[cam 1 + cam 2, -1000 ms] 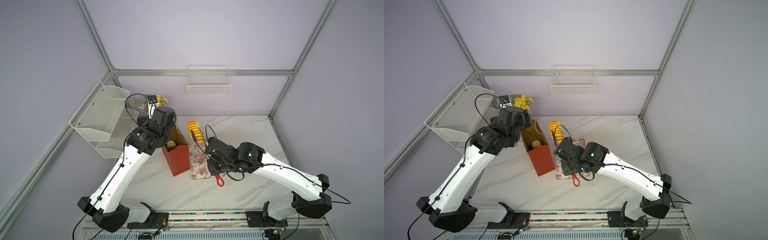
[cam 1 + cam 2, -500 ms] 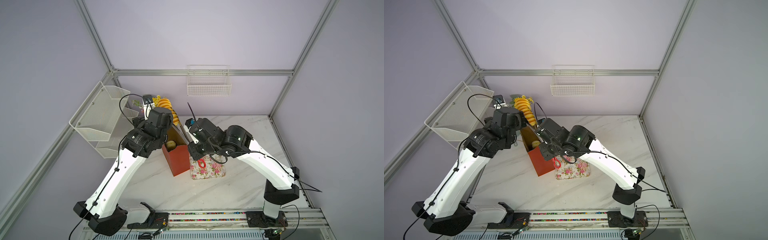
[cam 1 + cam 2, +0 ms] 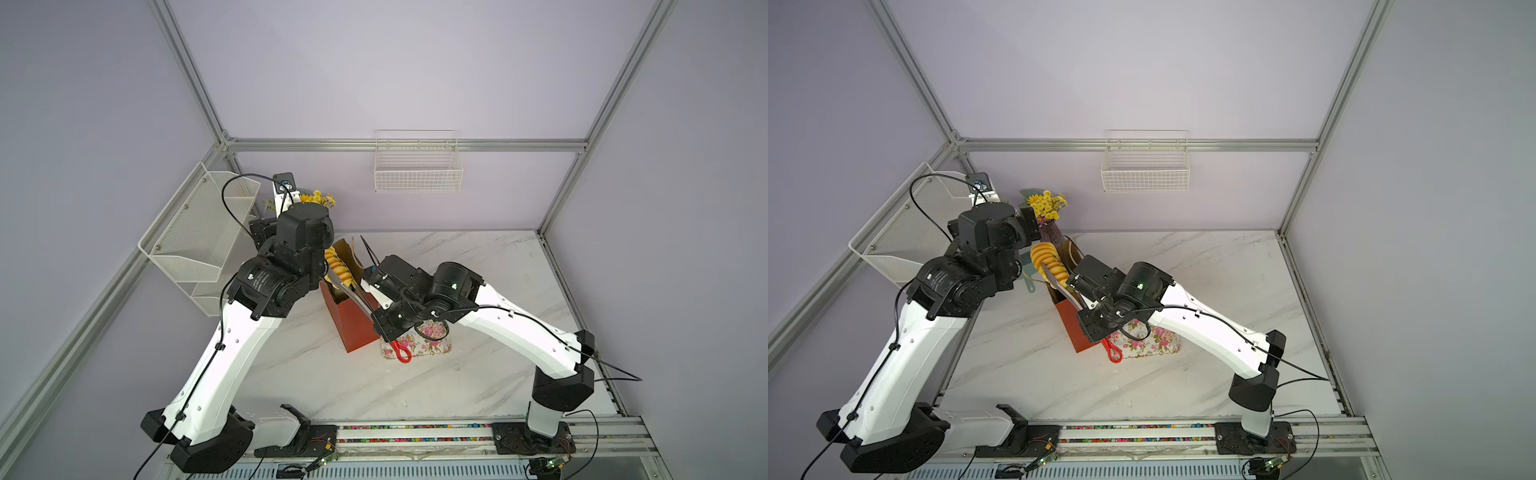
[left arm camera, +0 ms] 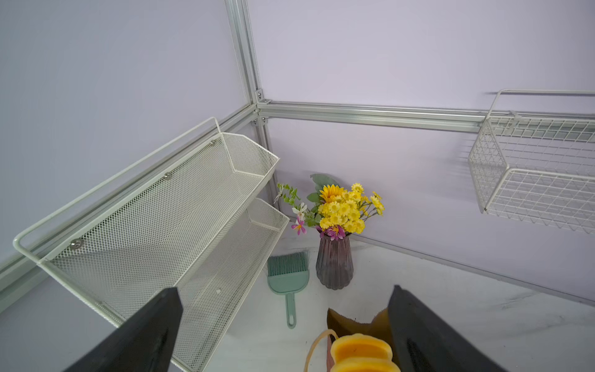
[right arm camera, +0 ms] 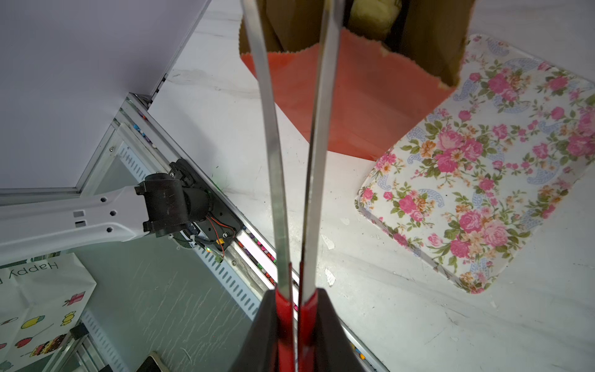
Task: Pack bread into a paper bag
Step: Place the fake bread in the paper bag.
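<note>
The red-orange paper bag (image 3: 356, 326) (image 3: 1076, 328) stands upright with its brown inside (image 4: 354, 322) showing. My right gripper (image 5: 296, 293) (image 3: 387, 328) is shut on the red handles of metal tongs (image 5: 273, 161) (image 3: 1064, 290). The tongs pinch a long ribbed yellow bread (image 3: 338, 266) (image 3: 1049, 261) (image 4: 360, 351) at the bag's mouth. A pale bun (image 5: 370, 13) lies inside the bag. My left gripper (image 4: 283, 290) is open, held high above the table, pointing toward the back wall. A tan cord handle (image 4: 317, 344) curves beside the bread.
A floral tray (image 3: 432, 345) (image 5: 483, 161) lies right of the bag. A purple vase of yellow flowers (image 4: 335, 264) and a green hand brush (image 4: 288, 277) stand behind the bag. Mesh shelves (image 4: 161, 209) and a wire basket (image 4: 531, 170) hang on the walls.
My right arm swung the tongs and ribbed bread from above the tray over to the bag, then brought them to its mouth. The left gripper stayed open.
</note>
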Robot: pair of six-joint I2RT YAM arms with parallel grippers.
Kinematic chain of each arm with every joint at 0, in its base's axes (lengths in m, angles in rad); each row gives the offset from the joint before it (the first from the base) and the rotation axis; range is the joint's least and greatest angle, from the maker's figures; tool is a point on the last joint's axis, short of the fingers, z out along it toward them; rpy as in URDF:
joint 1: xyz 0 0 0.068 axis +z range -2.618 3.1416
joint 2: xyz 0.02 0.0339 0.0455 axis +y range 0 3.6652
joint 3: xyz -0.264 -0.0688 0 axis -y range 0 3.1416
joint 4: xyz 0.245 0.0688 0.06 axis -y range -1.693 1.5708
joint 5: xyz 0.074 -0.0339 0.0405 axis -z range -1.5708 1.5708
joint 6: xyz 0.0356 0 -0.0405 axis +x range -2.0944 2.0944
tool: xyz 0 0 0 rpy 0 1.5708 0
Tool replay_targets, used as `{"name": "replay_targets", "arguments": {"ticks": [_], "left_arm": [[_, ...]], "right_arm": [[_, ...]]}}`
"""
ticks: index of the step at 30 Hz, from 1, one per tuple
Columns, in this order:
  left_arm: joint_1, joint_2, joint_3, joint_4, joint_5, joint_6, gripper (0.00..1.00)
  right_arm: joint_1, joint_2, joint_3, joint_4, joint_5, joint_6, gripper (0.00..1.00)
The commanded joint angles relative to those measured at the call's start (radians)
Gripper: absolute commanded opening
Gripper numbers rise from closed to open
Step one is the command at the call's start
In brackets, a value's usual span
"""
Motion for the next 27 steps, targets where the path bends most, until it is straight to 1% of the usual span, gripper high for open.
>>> {"name": "replay_targets", "arguments": {"ticks": [1, 10, 16, 18, 21, 25, 27], "left_arm": [[-0.003, -0.006, 0.025, 0.057, -0.019, 0.045, 1.0], [-0.009, -0.015, -0.005, 0.057, -0.019, 0.026, 1.0], [-0.013, -0.011, -0.032, 0.049, 0.001, -0.005, 1.0], [-0.015, -0.008, -0.033, 0.044, 0.005, -0.009, 1.0], [-0.017, -0.007, -0.038, 0.041, 0.01, -0.009, 1.0], [-0.019, -0.015, -0.054, 0.04, 0.002, -0.009, 1.0], [-0.018, -0.018, -0.06, 0.039, 0.0, -0.01, 1.0]], "right_arm": [[0.004, -0.036, 0.032, 0.014, 0.006, 0.01, 0.07], [0.004, -0.026, 0.057, -0.089, 0.09, 0.022, 0.07], [0.003, -0.021, 0.055, -0.091, 0.087, 0.021, 0.08], [0.003, -0.013, 0.058, -0.081, 0.08, 0.02, 0.11], [0.003, -0.007, 0.069, -0.072, 0.084, 0.018, 0.21], [0.003, -0.016, 0.075, -0.064, 0.088, 0.013, 0.3], [0.003, -0.018, 0.075, -0.061, 0.087, 0.011, 0.31]]}}
